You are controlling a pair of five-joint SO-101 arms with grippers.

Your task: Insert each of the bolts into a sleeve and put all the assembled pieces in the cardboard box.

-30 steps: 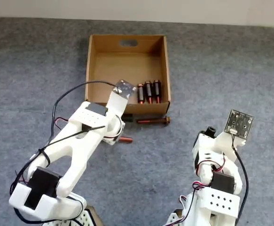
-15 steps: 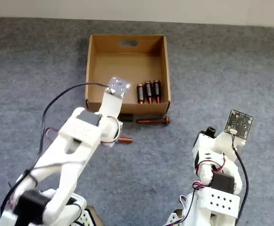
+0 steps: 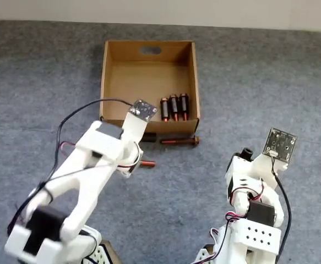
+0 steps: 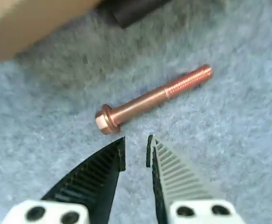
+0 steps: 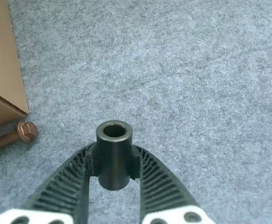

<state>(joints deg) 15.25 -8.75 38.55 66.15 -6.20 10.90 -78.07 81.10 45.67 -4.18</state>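
A copper bolt (image 4: 149,100) lies on the grey carpet just beyond my left gripper (image 4: 135,149), whose fingers stand open by a narrow gap with nothing between them. From above, that bolt (image 3: 147,163) pokes out from under the left arm (image 3: 108,148). A second bolt (image 3: 179,141) and a black sleeve (image 3: 147,137) lie along the front wall of the cardboard box (image 3: 109,77). Three assembled pieces (image 3: 174,107) rest inside the box. My right gripper (image 5: 113,161) is shut on an upright black sleeve (image 5: 113,154), off to the right of the box.
The box corner (image 5: 3,70) and the second bolt's head (image 5: 27,131) are beside the held sleeve in the right wrist view. The black sleeve (image 4: 131,9) lies against the box wall (image 4: 24,23). Bare carpet lies behind and beside the box.
The left arm's wrist swung slightly left and back, staying over the bolt by the box front, while its lower links shifted. The right arm kept still with its sleeve.
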